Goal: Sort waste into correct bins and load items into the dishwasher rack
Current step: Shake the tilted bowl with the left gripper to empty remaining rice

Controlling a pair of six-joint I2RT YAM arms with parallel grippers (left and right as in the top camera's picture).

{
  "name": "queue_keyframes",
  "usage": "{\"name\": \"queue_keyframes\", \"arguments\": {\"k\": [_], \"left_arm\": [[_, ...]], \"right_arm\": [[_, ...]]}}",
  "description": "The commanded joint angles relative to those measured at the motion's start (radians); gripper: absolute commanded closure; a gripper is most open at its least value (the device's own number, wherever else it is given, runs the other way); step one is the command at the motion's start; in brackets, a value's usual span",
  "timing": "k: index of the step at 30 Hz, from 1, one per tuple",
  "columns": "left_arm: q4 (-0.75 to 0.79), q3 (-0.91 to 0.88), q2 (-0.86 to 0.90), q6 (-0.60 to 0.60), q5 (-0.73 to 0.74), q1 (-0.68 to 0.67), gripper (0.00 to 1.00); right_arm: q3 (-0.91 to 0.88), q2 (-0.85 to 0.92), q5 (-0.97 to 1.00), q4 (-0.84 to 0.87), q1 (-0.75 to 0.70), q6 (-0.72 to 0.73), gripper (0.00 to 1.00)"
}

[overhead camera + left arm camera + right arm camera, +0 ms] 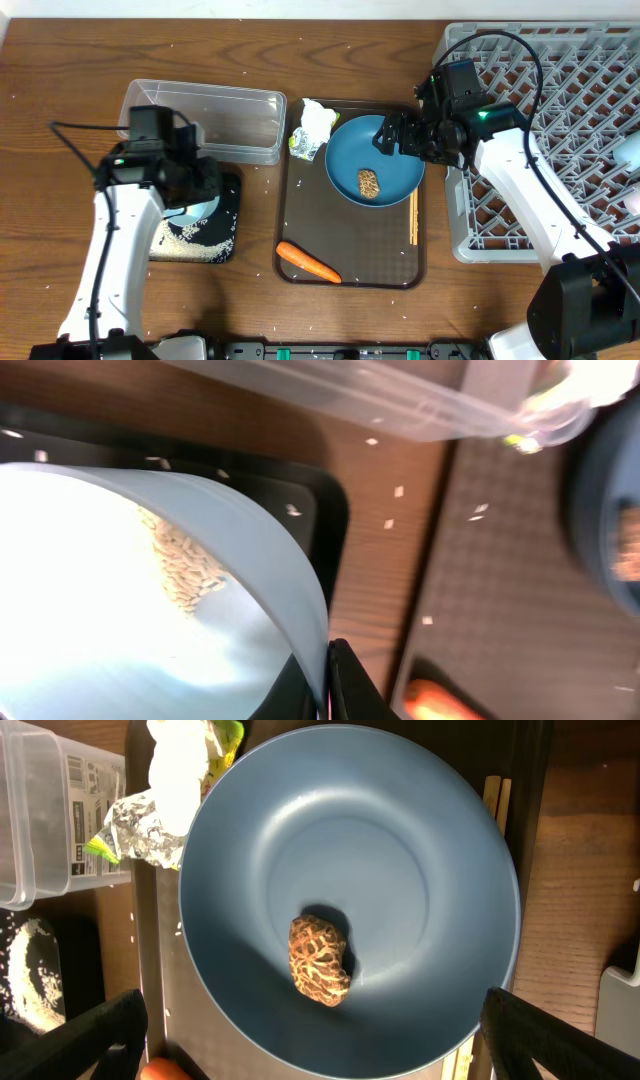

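My left gripper (187,187) is shut on the rim of the white bowl (120,590), held tilted over the black tray (228,232). Rice grains (185,565) cling inside the bowl and more rice (185,240) lies on the tray. My right gripper (396,138) is open wide above the dark-blue plate (390,160), whose brown food lump (320,960) lies below the spread fingers (320,1050). The carrot (308,263), the wrapper (314,130) and the chopsticks (414,218) lie on the brown serving tray (350,235). The clear tub (215,118) stands at the back left.
The grey dishwasher rack (560,120) fills the right side, with two small cups (630,175) at its right edge. Loose rice grains are scattered on the wooden table and the serving tray. The tub shows in the left wrist view (400,400).
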Motion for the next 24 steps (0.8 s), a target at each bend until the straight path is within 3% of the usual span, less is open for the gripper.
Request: {"name": "queue_keyframes", "arguments": {"k": [1,7,10,15,24], "left_arm": [[0.015,-0.021,0.01,0.0,0.24,0.093,0.94],[0.064,-0.106,0.01,0.141,0.657,0.329,0.94],[0.073,-0.154,0.01,0.291,0.93,0.454,0.94],[0.075,-0.253,0.016,0.5,1.239,0.606,0.94],[0.174,-0.423,0.035,0.531,1.239,0.696,0.94]], "right_arm": [[0.001,0.0,-0.004,-0.01,0.011,-0.008,0.01],[0.001,0.0,-0.004,-0.026,0.011,-0.008,0.01],[0.001,0.0,-0.004,-0.024,0.011,-0.007,0.01],[0.001,0.0,-0.004,-0.024,0.011,-0.007,0.01],[0.001,0.0,-0.004,-0.021,0.011,-0.008,0.01]]}}
